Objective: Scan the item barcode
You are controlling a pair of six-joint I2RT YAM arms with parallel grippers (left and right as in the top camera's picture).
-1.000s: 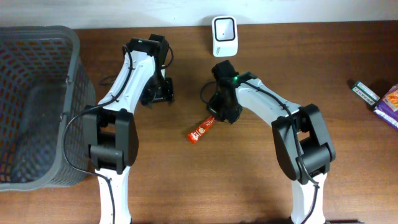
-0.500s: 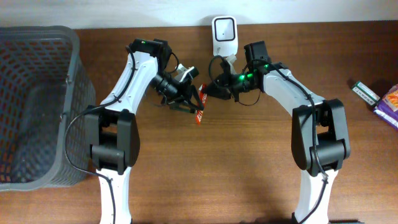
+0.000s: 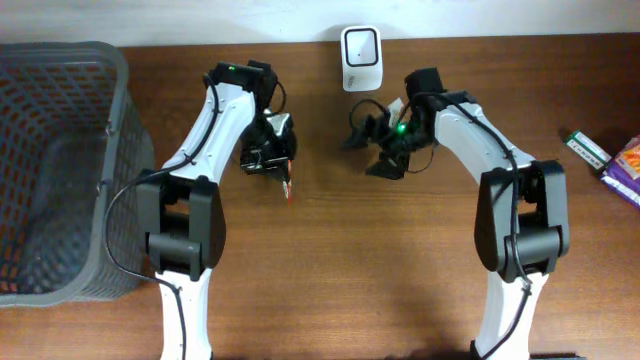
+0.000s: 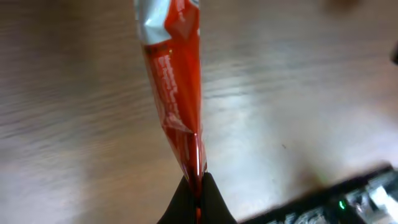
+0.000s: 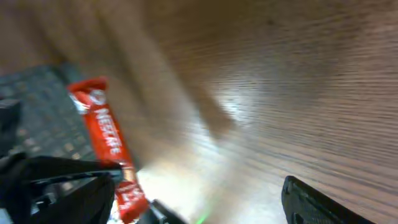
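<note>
- The red foil-wrapped snack bar point(image 4: 177, 93) is pinched at one sealed end by the left gripper point(image 4: 197, 198), whose jaws are closed tightly on the foil.
- In the overhead view the bar is seen jutting from that gripper over the brown wooden bench point(image 3: 400, 280), left of centre. Whether its free end touches the wood cannot be told.
- White lettering on the wrapper is caught by the right wrist camera, though much of that view is blurred.
- The right gripper point(image 3: 372, 152) is spread wide with nothing held between its fingers. It is placed right of the bar and clearly apart from it.
- The white barcode scanner point(image 3: 360, 58) is set at the far edge of the bench, between the two arms and well apart from the bar.
- A dark grey plastic mesh basket point(image 3: 60, 60) is stood at the left end of the bench.
- A dark packet point(image 3: 588, 148) and a purple packet point(image 3: 630, 165) are laid near the right edge.
</note>
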